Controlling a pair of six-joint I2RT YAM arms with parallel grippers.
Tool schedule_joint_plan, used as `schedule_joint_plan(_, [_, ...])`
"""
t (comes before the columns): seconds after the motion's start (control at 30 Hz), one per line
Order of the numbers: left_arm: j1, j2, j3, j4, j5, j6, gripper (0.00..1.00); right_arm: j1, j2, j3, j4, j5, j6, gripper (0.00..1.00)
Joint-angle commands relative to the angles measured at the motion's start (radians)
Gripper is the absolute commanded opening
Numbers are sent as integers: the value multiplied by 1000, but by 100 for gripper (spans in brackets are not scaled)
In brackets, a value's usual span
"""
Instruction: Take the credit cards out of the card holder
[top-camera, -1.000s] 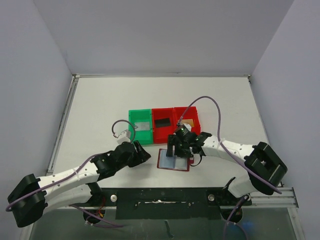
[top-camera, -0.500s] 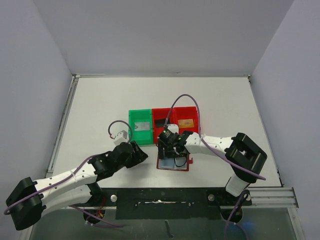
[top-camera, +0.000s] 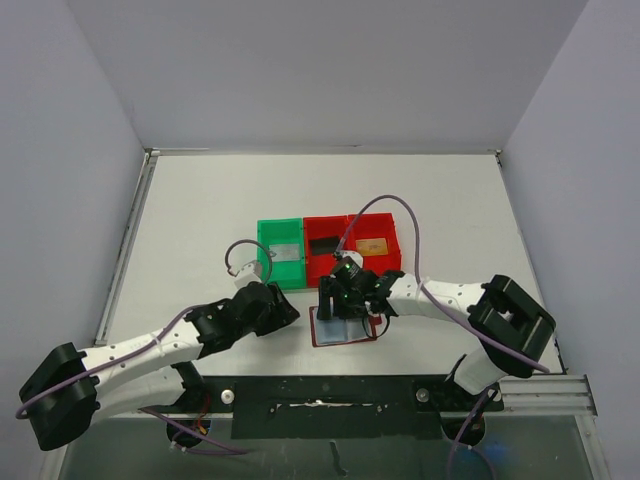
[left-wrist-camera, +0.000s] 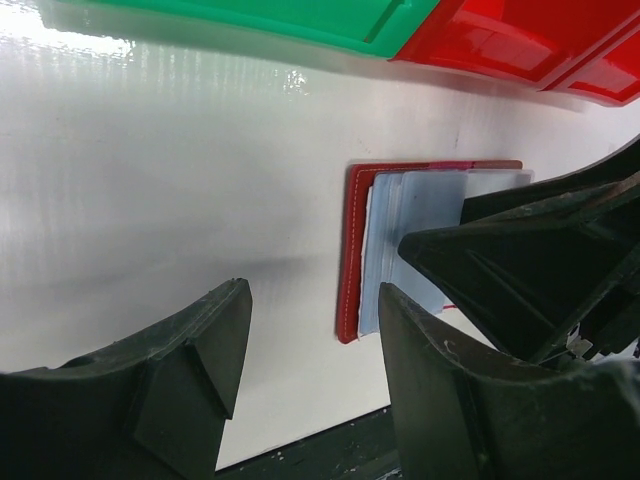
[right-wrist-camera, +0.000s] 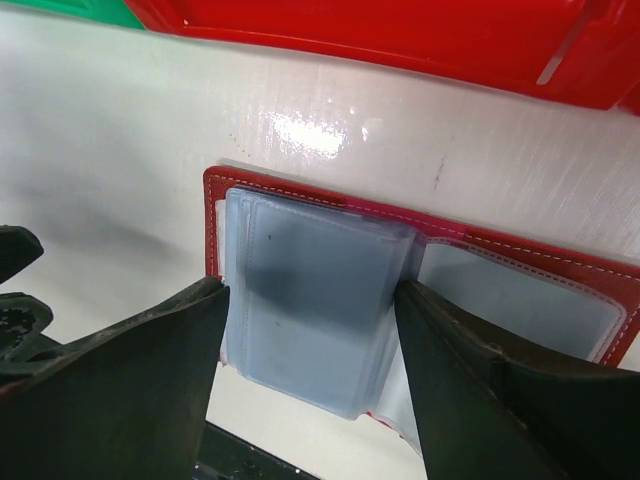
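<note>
Left gripper (left-wrist-camera: 315, 340) hangs over the table (top-camera: 200, 220), jaws apart, nothing between them. Just right of it the holder (left-wrist-camera: 405, 225) lies open and flat. The right gripper (right-wrist-camera: 308, 300) stands over it, jaws apart astride the pale sleeves. Beyond, the silver card (top-camera: 287, 252) lies in the green bin (top-camera: 263, 262), and the black card (top-camera: 324, 245) and gold card (top-camera: 372, 245) lie in the red bins (top-camera: 325, 272).

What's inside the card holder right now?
Pale blue-grey pockets, nothing showing in them. The right pincer straddles them and hides their sides, so something tucked in can't be ruled out.

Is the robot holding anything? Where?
Right end effector straddles the card holder's clear pockets, touching their sides; a real grip cannot be told. Left end effector holds nothing.
</note>
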Motion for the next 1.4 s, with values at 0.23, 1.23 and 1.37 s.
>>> schedule_joint_plan(0.23, [6, 29, 62, 58, 14, 24, 53, 33, 87, 90, -166, 109, -16, 62])
schedule_joint_plan(1.23, [4, 39, 50, 204, 108, 92, 54, -90, -51, -168, 270, -234, 68, 44])
schedule_joint_plan(1.37, [2, 71, 49, 259, 156, 107, 54, -102, -56, -187, 273, -228, 78, 37])
